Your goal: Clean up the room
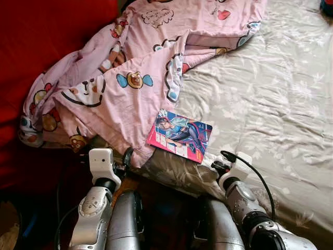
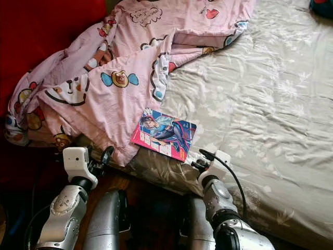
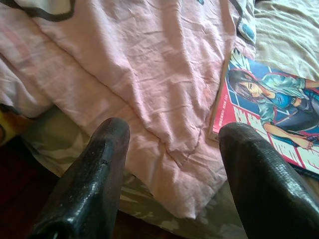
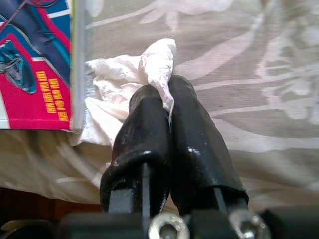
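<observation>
A colourful comic book [image 1: 179, 135] lies on the bed near its front edge, partly on a rumpled pink cartoon blanket [image 1: 135, 78]. In the right wrist view, my right gripper [image 4: 167, 92] is shut on a crumpled white tissue [image 4: 117, 74] that rests on the sheet right beside the book's [image 4: 35, 64] edge. In the eye views this gripper [image 1: 219, 166] sits at the bed's edge, just right of the book. My left gripper [image 3: 174, 130] is open with nothing between its fingers. It hovers over the blanket's hanging corner [image 3: 164, 114], left of the book [image 3: 279, 109].
The bed's beige floral sheet [image 1: 270, 94] stretches to the right and far side. A red surface [image 1: 41, 41] rises at the left behind the blanket. Dark wooden floor [image 1: 166, 203] shows below the bed's edge by my legs. A teal object [image 1: 328, 6] sits at the far right corner.
</observation>
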Tool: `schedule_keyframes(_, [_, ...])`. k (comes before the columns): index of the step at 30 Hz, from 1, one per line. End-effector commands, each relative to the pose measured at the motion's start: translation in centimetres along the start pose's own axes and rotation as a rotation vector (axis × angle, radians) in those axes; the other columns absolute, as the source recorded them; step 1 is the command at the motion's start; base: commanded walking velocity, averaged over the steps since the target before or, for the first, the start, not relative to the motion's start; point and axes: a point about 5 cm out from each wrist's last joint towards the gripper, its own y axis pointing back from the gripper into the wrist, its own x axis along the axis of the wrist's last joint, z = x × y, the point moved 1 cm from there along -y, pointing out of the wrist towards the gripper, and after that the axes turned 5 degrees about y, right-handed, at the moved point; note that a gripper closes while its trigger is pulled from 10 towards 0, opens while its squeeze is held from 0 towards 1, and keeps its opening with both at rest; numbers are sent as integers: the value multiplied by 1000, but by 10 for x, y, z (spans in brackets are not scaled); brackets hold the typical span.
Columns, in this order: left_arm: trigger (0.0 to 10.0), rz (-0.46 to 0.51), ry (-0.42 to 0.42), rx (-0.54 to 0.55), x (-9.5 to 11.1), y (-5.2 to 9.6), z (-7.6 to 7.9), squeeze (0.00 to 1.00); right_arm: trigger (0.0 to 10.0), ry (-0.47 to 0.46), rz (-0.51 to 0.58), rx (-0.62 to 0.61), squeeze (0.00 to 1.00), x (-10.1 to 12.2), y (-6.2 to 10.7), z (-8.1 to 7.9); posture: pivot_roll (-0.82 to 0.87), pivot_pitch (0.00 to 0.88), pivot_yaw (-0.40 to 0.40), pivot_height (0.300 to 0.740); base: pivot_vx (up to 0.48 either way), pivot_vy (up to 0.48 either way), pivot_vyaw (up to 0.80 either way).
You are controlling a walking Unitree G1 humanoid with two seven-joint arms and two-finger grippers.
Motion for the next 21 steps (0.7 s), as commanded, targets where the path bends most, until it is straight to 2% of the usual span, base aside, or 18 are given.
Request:
schedule_keyframes(1, [10000,-40,-13,10,-12,5,-1,0,0,-8,-18,-28,0,-12,5,11,-6,299,-22,611,0,0,0])
schedule_keyframes(3, [10000,-45,1,19,-16,6,-2,0,0,27,23,-26,0,-9,7,14,-17,281,-24,611,0,0,0])
schedule_keyframes(7, [10000,-49,3,24,-20,7,-3,0,0,22,77,-13,0,-7,10,16,-37,247,-28,611,0,0,0])
schedule_keyframes(13, [10000,-55,5,45,-26,8,-7,0,0,60,220,-23,0,0,20,25,-61,189,-35,611,0,0,0])
schedule_keyframes(16, [10000,-59,8,59,-28,9,-9,0,0,123,285,-3,0,4,26,25,-75,164,-37,611,0,0,0])
schedule_keyframes(19, [10000,-59,1,77,-29,11,-12,0,0,156,300,10,0,4,29,24,-76,162,-37,611,0,0,0])
schedule_keyframes(20, [10000,-54,5,108,-30,12,-16,0,10000,184,309,22,0,4,31,23,-82,160,-37,611,0,0,0])
schedule_keyframes(21, [10000,-48,13,137,-29,12,-20,0,10000,200,314,30,0,4,33,22,-82,163,-39,611,0,0,0])
